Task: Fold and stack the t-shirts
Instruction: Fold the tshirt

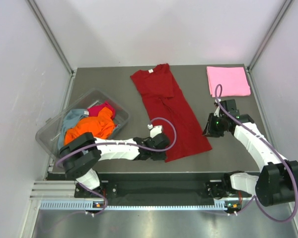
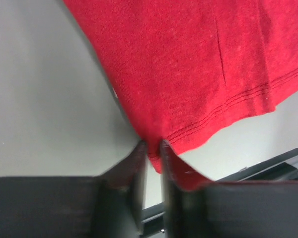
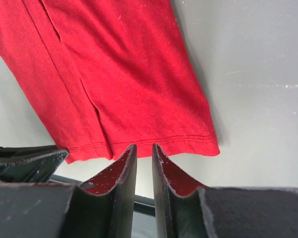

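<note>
The dark red t-shirt (image 1: 166, 104) lies as a long strip down the middle of the table, white neck label at the far end. My left gripper (image 1: 164, 149) sits at the hem's near left corner. In the left wrist view the gripper (image 2: 154, 148) is shut on that corner of the red cloth (image 2: 188, 64). My right gripper (image 1: 209, 130) hovers just behind the hem's other corner. The right wrist view shows its jaws (image 3: 144, 147) narrowly open, nothing between them, the hem (image 3: 159, 141) just beyond the tips. A folded light pink t-shirt (image 1: 228, 81) rests at the back right.
A clear plastic tub (image 1: 45, 135) stands at the left and holds an orange shirt (image 1: 92, 128), a grey-blue one (image 1: 72, 119) and a magenta one (image 1: 102, 108). Purple cables loop over both arms. The metal rail (image 1: 139, 191) runs along the near edge.
</note>
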